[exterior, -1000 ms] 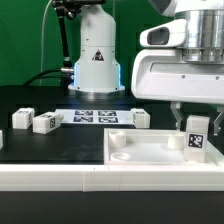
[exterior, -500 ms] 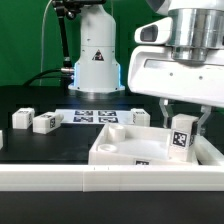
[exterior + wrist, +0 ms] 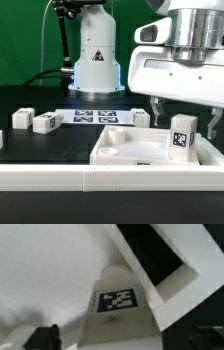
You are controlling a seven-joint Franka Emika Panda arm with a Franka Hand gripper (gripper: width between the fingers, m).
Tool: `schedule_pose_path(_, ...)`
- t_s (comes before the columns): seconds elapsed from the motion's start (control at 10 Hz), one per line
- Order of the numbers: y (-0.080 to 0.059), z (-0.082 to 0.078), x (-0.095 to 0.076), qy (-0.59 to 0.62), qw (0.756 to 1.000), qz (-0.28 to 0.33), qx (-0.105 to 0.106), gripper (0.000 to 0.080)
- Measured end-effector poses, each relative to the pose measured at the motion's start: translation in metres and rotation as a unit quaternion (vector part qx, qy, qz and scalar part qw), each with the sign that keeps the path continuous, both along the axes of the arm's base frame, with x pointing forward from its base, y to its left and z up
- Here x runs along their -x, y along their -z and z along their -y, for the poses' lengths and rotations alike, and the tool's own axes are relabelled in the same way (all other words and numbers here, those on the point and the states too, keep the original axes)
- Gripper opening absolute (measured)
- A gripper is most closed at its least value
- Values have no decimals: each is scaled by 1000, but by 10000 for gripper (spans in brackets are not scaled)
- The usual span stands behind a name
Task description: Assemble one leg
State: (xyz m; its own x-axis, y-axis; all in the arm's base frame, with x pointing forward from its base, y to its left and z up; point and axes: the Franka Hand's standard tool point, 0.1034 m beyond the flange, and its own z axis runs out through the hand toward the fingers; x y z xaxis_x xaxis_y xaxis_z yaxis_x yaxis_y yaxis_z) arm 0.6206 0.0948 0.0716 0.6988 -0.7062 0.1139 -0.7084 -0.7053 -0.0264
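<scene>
tool lets go of the standing leg

the tool (image 3: pixel 183 112) has spread since half a second ago; the leg (image 3: pixel 181 137) stands upright, unmoved, on the panel (image 3: pixel 125 148); likely seated.

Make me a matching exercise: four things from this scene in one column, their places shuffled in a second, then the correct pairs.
Things:
1. upright leg
2. gripper
3. marker board
4. two loose legs

Places:
A. flat on the table before the robot's base
B. on the table at the exterior view's left
C. standing on the white panel
D. directly above the panel, fingers either side of the leg

Pairs: 1-C, 2-D, 3-A, 4-B
</scene>
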Motion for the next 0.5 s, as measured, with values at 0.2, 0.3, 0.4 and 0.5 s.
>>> schedule_pose_path(0.2, 0, 0, 0, 0, 1000, 0, 0, 647)
schedule_pose_path(0.3, 0, 0, 0, 0, 1000, 0, 0, 649)
schedule_pose_path(0.4, 0, 0, 0, 0, 1000, 0, 0, 649)
schedule_pose_path(0.5, 0, 0, 0, 0, 1000, 0, 0, 649)
